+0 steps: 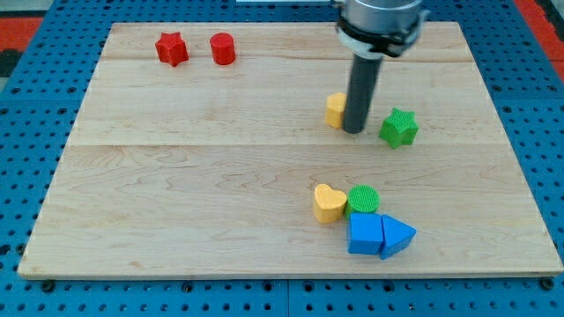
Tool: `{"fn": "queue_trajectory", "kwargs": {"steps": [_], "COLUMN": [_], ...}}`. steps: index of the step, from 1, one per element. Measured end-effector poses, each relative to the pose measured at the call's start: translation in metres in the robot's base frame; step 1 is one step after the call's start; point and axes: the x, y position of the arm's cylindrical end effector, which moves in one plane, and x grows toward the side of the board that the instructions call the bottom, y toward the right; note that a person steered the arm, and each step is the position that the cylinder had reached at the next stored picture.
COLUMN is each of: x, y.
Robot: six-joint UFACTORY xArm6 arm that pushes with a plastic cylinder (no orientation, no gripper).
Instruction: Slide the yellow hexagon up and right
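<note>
The yellow hexagon (335, 109) sits right of the board's middle, partly hidden behind my rod. My tip (353, 131) rests on the board just to the hexagon's right, touching or nearly touching it. A green star (399, 129) lies a little further to the view's right of my tip.
A red star (172, 48) and a red cylinder (222, 48) sit at the top left. A yellow heart (329, 203), a green cylinder (363, 201), a blue cube (365, 234) and a blue triangle (397, 235) cluster at the lower right. The wooden board (176, 176) lies on a blue pegboard.
</note>
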Motion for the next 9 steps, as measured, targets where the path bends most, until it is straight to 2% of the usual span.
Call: {"fn": "queue_trajectory", "kwargs": {"steps": [2, 5, 7, 9], "x": [-0.035, -0.026, -0.030, -0.069], "y": [-0.086, -0.003, 0.016, 0.001]}}
